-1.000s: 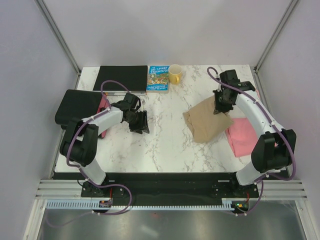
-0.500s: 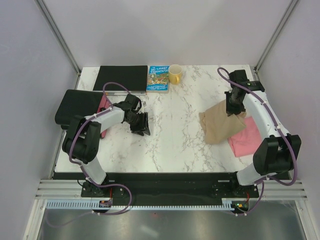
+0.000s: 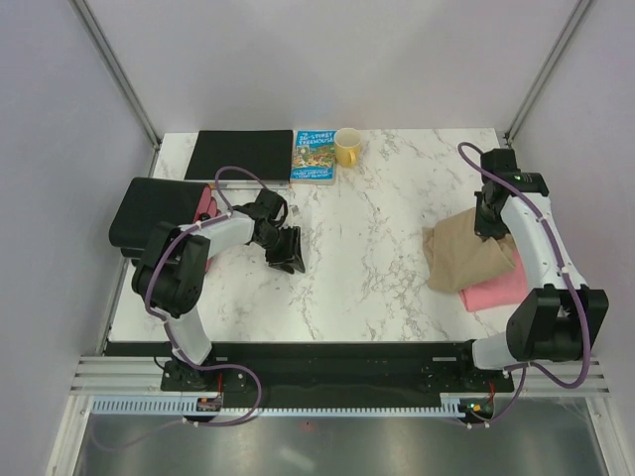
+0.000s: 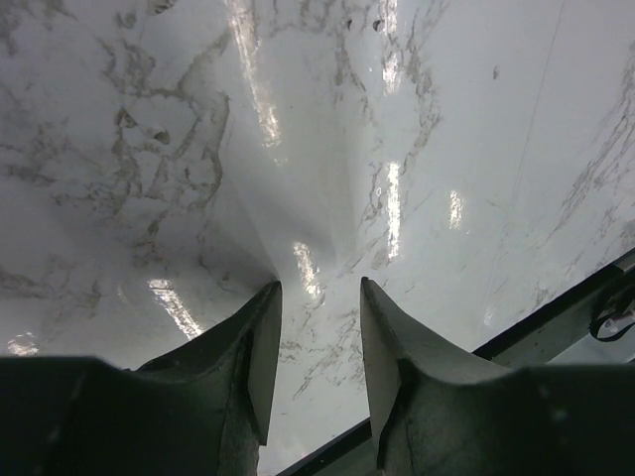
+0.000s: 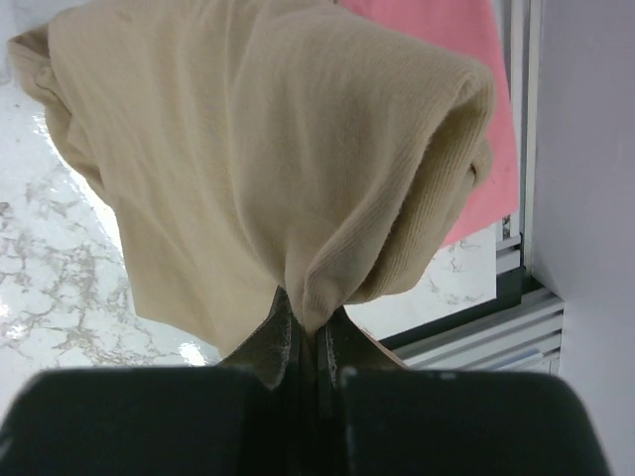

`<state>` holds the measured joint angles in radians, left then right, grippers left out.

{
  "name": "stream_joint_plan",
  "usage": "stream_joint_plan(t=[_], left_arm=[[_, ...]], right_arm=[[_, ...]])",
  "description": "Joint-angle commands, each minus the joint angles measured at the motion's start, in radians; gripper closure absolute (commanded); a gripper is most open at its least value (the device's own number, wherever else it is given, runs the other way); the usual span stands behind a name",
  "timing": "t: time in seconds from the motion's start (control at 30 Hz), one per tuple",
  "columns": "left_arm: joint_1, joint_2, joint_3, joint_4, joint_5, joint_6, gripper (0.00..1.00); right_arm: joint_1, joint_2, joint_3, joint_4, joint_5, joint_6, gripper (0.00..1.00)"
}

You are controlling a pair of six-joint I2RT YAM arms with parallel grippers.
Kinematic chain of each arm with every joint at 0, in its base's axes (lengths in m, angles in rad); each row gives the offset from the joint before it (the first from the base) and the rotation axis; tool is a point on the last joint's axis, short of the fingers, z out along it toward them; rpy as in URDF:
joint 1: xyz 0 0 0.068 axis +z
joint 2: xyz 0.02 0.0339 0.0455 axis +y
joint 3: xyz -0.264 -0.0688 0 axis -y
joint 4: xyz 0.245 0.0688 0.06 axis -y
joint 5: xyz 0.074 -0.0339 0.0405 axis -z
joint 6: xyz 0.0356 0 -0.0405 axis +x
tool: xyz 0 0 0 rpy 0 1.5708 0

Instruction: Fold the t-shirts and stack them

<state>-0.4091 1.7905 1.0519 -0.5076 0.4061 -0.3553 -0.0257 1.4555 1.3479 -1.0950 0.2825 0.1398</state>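
Left tool (image 4: 317,297), left of centre, low over the bare marble surface (image 3: 377,228): fingers spread, nothing between them. Near right: pink t-shirt (image 3: 499,290) lies flat by the right edge. The tan t-shirt (image 5: 258,149), folded, overlaps its far-left part and hangs bunched from the right tool (image 5: 303,332), whose fingers are pressed together, pinching a fold of the cloth. Black box (image 3: 149,210) at the left edge. Far edge, left to right: black pad (image 3: 240,154), blue book (image 3: 314,157), yellow mug (image 3: 348,147).
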Motion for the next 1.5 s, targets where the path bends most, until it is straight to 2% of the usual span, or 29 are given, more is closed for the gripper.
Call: stream_joint_plan(t=[0.0,0.47,0.87,0.9,0.97,1.0,1.1,1.23,1.47], left_arm=[[-0.025,0.029,0.023,0.024,0.031,-0.024,0.55],[-0.053,0.023,0.013,0.027,0.040,-0.024,0.57],[-0.056,0.037,-0.001,0.034,0.034,-0.024,0.60],[-0.056,0.038,-0.003,0.035,0.034,-0.024,0.60],[-0.056,0.037,-0.006,0.034,0.034,-0.020,0.61],[-0.056,0.035,-0.006,0.034,0.033,-0.020,0.61],[-0.056,0.030,-0.004,0.035,0.031,-0.017,0.61],[-0.056,0.027,-0.004,0.034,0.033,-0.016,0.61],[-0.056,0.038,0.010,0.034,0.042,-0.016,0.61]], right_arm=[[-0.042,-0.061,-0.035,0.012,0.056,-0.016,1.00],[-0.137,-0.031,-0.036,0.003,0.178,0.023,1.00],[-0.161,0.161,-0.024,0.072,0.167,0.024,1.00],[-0.163,0.169,-0.032,0.086,0.158,0.024,0.97],[-0.163,0.199,-0.041,0.099,0.178,0.053,0.83],[-0.161,0.213,-0.038,0.095,0.196,0.066,0.70],[-0.163,0.261,-0.010,0.041,0.300,0.113,0.47],[-0.181,0.249,0.002,0.011,0.357,0.161,0.42],[-0.278,0.183,0.026,-0.032,0.382,0.293,0.46]])
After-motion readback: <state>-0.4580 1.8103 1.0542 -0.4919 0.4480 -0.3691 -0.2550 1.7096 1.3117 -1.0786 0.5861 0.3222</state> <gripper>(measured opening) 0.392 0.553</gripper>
